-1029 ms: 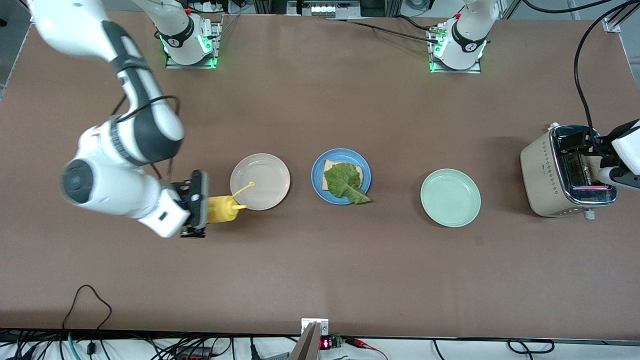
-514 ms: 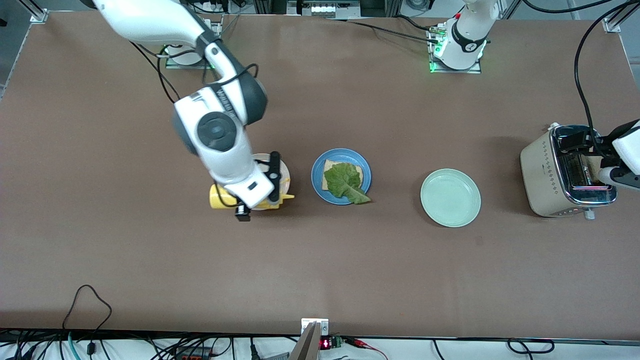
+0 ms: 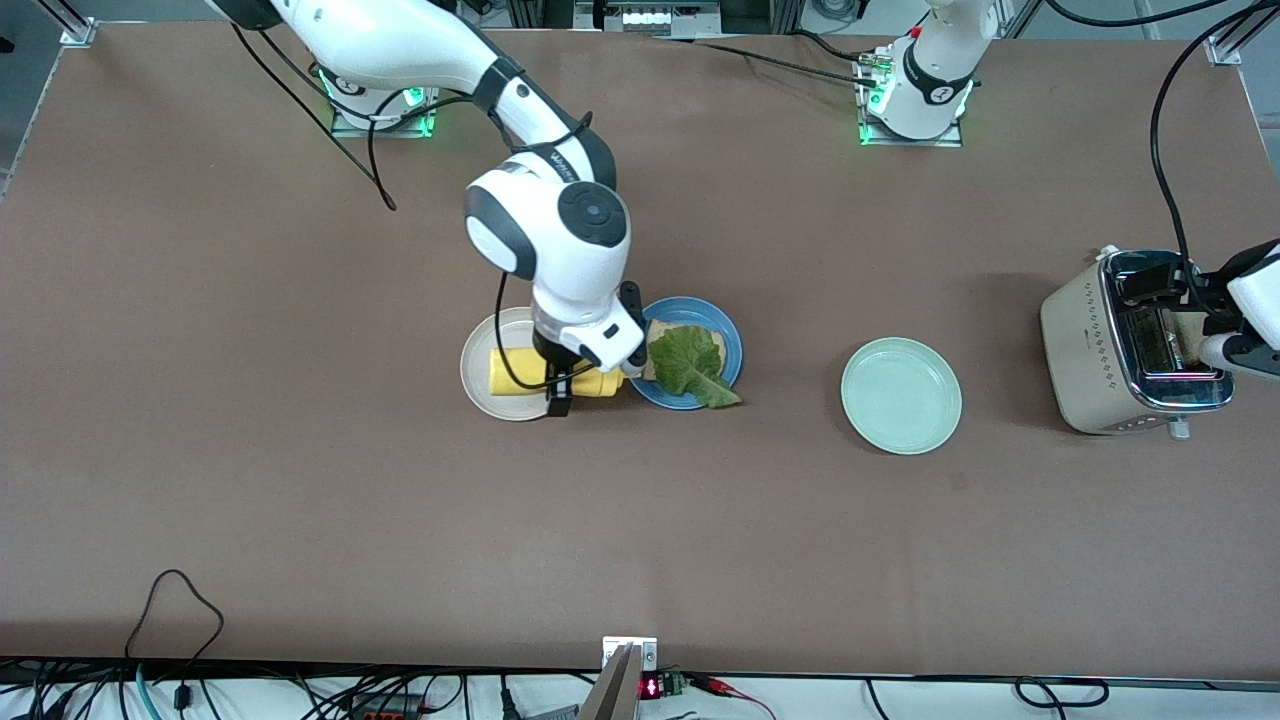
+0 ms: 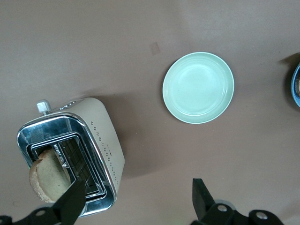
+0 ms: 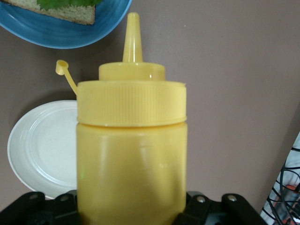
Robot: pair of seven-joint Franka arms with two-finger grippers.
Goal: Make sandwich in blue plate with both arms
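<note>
Right gripper (image 3: 560,385) clamps yellow squeeze bottle (image 5: 131,154) above the cream plate (image 3: 480,375) beside blue plate (image 3: 728,345), left gripper (image 4: 136,201) spread wide over toaster (image 4: 93,154).

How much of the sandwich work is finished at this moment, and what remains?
Done: one bread slice with a lettuce leaf on top lies in the blue plate. In hand: the right gripper holds a yellow squeeze bottle, cap off, over the cream-white plate, nozzle toward the blue plate. The left gripper, open, is over the toaster, where a second slice stands. Left: sauce, then the top slice.
</note>
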